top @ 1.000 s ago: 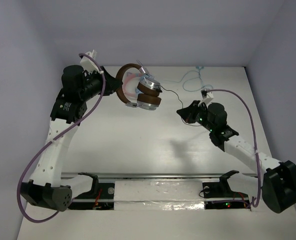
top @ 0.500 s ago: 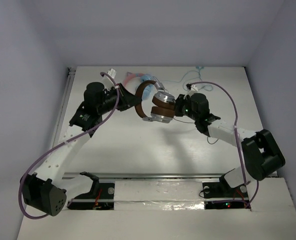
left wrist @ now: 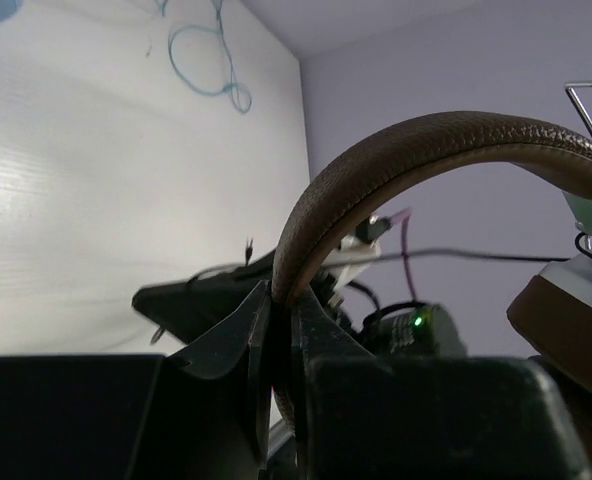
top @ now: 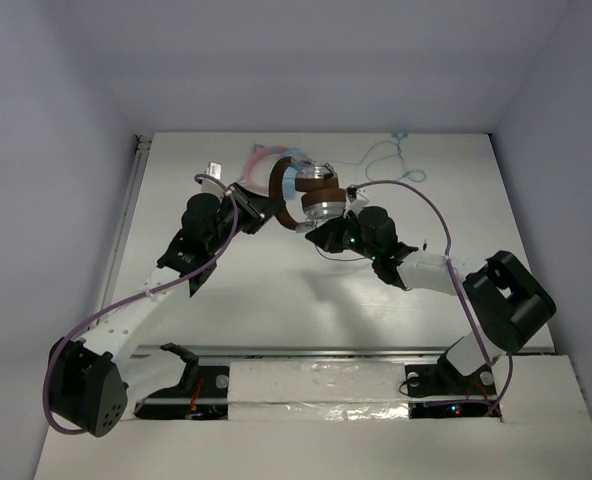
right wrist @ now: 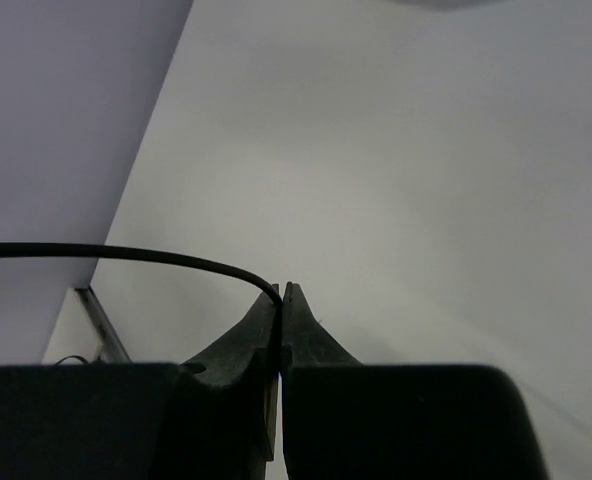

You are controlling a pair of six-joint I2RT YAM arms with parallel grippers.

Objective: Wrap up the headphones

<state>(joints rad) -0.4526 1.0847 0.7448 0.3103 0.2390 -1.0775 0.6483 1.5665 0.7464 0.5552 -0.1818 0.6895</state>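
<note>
The headphones [top: 301,198] are over the far part of the tabletop [top: 276,310], caught between the two arms. The left pincer [top: 268,205] reaches in from the left of the headphones and is pressed together on the brown headband [left wrist: 426,135]. In its own camera the two fingers [left wrist: 231,340] nip the leather just where the arch begins to rise. The headband stands on edge. The silver ear cups [top: 321,205] with their brown pads sit close together at the right end of the arch, and one pad [left wrist: 566,320] shows at the edge of the left wrist view.

The right pincer [top: 318,238] sits just beside the ear cups, on the near right of the headphones. Its jaws are closed tight, pinching the thin black cable [right wrist: 126,252], which curves away to the left from the fingertips in the right wrist view.

On the far side of the headphones a pink headphone set [top: 261,155] lies on the tabletop, partly hidden behind them. Its pale blue cable [top: 386,155] loops away to their far right. A soft shadow [top: 321,285] falls on the tabletop on the near side of the headphones, so they look raised off the surface, though I cannot tell how high.
</note>
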